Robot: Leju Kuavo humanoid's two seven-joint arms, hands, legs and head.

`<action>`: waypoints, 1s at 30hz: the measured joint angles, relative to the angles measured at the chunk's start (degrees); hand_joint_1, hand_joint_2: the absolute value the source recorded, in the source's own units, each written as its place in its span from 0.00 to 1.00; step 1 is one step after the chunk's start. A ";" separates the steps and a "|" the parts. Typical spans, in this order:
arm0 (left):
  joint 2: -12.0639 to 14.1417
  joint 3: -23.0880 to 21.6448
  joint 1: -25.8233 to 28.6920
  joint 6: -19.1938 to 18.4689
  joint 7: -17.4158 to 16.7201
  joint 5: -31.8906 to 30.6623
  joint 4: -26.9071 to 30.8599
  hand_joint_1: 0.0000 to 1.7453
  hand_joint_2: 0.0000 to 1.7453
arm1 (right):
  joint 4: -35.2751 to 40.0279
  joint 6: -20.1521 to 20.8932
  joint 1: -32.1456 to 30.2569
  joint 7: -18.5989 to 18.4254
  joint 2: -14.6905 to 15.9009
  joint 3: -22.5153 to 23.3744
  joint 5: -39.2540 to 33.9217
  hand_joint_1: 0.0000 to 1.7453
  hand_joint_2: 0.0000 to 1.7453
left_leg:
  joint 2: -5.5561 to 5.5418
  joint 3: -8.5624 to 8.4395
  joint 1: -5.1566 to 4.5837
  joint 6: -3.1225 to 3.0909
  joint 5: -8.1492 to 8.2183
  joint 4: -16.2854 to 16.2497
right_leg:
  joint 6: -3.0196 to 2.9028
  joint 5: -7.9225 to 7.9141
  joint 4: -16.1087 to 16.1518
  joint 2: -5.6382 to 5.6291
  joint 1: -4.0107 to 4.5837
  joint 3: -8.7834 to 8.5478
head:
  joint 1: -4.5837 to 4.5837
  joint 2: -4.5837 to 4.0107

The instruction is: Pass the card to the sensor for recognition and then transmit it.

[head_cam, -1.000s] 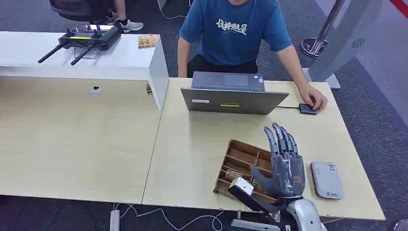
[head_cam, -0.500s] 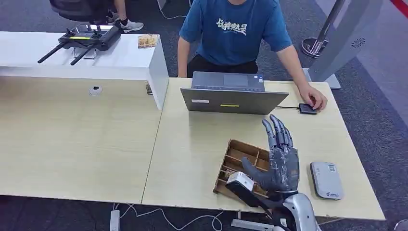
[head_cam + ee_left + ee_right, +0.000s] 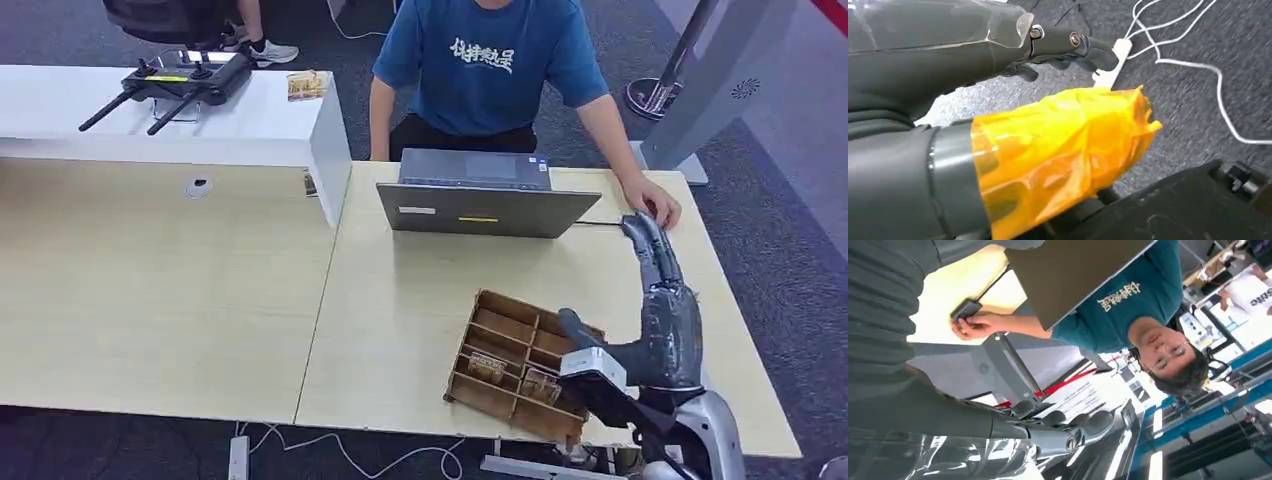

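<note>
Desk [image 3: 400, 300] wide, person far side. Our right hand [image 3: 665, 320] open, empty, above near-right edge; could knock tray [image 3: 500, 345]. Left hand [image 3: 948, 60]: open, empty, above the carpet.

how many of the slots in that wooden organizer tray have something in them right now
2 that I can see. In the wooden tray, both filled slots are in a middle row: one on the tray's left, one beside it. The right hand covers the tray's right corner, so more may be hidden.

My right hand [image 3: 668, 330] is dark grey under glossy clear film, on a silver forearm; my left hand [image 3: 973, 45] has orange tape on its thumb.
</note>
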State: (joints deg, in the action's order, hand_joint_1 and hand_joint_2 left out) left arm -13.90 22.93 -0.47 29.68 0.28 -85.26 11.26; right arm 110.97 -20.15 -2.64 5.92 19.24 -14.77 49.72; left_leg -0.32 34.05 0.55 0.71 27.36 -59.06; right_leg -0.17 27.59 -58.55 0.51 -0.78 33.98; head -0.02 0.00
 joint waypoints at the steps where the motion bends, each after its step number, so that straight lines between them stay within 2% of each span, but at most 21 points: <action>1: 0.02 0.00 0.01 -0.48 -0.37 0.15 0.00 0.00 0.00 | 0.61 0.65 -0.87 0.07 0.35 1.03 0.04 0.00 1.00 | 0.00 0.00 0.00 0.00 0.00 0.00 | 0.00 0.01 0.00 0.00 0.00 0.00 | 0.00 0.00; 5: 0.05 0.00 0.01 -1.99 -1.90 0.37 0.00 0.00 0.00 | 1.81 0.74 -4.78 0.07 0.68 2.93 3.19 0.00 1.00 | 0.03 0.01 0.01 0.02 0.03 0.02 | 0.01 0.03 -0.02 -0.03 0.01 0.02 | 0.00 0.00; 13: 0.05 0.02 0.03 -2.69 -1.99 0.70 0.00 0.00 0.00 | 3.17 0.91 -8.59 -1.33 1.05 3.56 5.03 0.00 1.00 | 0.01 0.01 0.02 0.02 0.03 0.02 | 0.02 0.05 -0.01 -0.01 0.02 0.00 | 0.02 0.00; 18: 0.09 0.07 0.08 -2.90 -1.77 1.42 0.00 0.00 0.00 | 3.21 0.08 -11.89 -3.02 1.35 0.90 5.93 0.00 1.00 | 0.03 0.01 0.01 0.00 0.04 0.02 | 0.02 0.06 -0.01 -0.03 0.01 0.01 | -0.02 0.00; 21: 0.09 0.11 0.13 -2.97 -1.05 2.01 0.00 0.00 0.00 | 2.86 -0.33 -12.93 -6.04 2.06 -1.47 8.18 0.00 1.00 | 0.04 0.00 0.01 0.00 0.05 0.02 | 0.02 0.07 -0.01 -0.03 0.01 0.01 | 0.00 0.00; 26: 0.20 0.24 0.19 -2.95 0.07 2.58 0.00 0.00 0.00 | 2.58 0.60 -14.88 -9.79 6.00 -4.76 6.69 0.00 1.00 | 0.03 0.01 0.01 -0.03 0.07 0.02 | 0.02 0.07 0.00 -0.02 0.01 0.00 | 0.00 0.02; 28: 0.28 0.37 0.26 -3.06 0.53 2.97 0.00 0.00 0.00 | 2.62 1.72 -16.46 -12.49 9.05 -5.97 5.44 0.00 1.00 | 0.03 0.02 -0.01 -0.10 0.12 0.02 | 0.03 0.08 0.00 0.00 0.00 0.00 | 0.00 0.00; 30: 0.44 0.46 0.42 -3.67 0.68 3.13 0.00 0.00 0.00 | 3.08 2.14 -18.37 -15.92 13.34 -6.80 4.35 0.00 1.00 | 0.02 0.03 -0.04 -0.12 0.13 0.01 | 0.09 0.11 0.01 0.00 -0.04 -0.01 | 0.00 0.00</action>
State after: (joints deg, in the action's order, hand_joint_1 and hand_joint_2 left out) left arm -13.46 23.39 -0.06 26.01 0.96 -82.14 11.26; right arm 114.05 -18.01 -21.01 -10.00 32.58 -21.57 54.07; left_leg -0.30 34.07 0.51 0.59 27.49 -59.05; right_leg -0.08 27.70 -58.54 0.51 -0.81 33.97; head -0.02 0.00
